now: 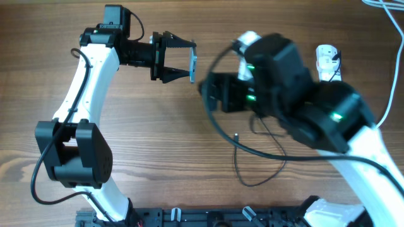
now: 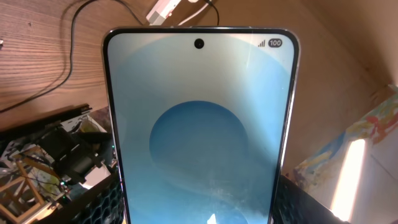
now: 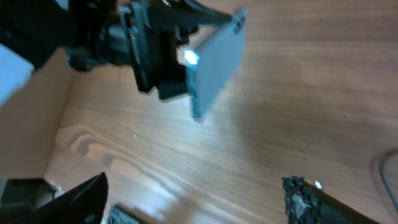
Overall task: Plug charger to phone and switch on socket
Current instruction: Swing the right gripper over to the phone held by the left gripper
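My left gripper (image 1: 183,61) is shut on the phone (image 1: 193,65) and holds it on edge above the table. In the left wrist view the phone (image 2: 199,124) fills the frame, its screen lit pale blue with a round shape, between my fingers (image 2: 199,214). My right gripper (image 1: 207,88) is open and empty, just right of the phone; its wrist view shows both fingers (image 3: 196,186) apart and the held phone (image 3: 214,62) ahead. The charger cable (image 1: 252,151) loops on the table, its tip (image 1: 235,134) lying free. The white socket (image 1: 328,60) lies at the back right, partly hidden by my right arm.
A thick white cord (image 1: 386,16) runs along the table's far right. The charger cable also shows on the wood in the left wrist view (image 2: 68,56). A black rail (image 1: 189,217) lines the front edge.
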`<state>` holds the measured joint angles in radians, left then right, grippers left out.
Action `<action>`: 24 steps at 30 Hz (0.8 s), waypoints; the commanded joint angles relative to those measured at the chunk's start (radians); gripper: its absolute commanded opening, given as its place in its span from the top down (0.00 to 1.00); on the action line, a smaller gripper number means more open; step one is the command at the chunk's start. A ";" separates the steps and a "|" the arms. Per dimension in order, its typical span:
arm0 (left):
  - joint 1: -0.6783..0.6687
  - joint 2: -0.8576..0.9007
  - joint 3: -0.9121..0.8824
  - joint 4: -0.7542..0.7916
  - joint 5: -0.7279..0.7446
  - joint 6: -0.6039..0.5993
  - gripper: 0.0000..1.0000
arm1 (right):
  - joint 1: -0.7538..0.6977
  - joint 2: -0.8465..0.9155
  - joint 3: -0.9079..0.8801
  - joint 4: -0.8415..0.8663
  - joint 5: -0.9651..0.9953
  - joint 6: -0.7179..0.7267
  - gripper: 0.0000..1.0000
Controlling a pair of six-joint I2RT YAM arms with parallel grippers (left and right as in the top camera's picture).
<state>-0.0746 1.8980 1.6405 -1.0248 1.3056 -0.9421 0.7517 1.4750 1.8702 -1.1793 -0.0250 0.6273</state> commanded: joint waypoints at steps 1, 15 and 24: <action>0.005 -0.036 0.003 0.003 0.023 -0.010 0.40 | 0.045 0.088 0.028 0.027 0.187 0.074 0.18; 0.005 -0.036 0.003 0.003 0.013 -0.035 0.40 | 0.141 0.248 0.028 0.134 0.481 0.110 0.29; 0.005 -0.036 0.003 0.003 0.013 -0.035 0.40 | 0.141 0.283 0.028 0.179 0.497 0.105 0.48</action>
<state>-0.0746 1.8980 1.6405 -1.0248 1.3014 -0.9718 0.8898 1.7515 1.8767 -1.0153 0.4370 0.7288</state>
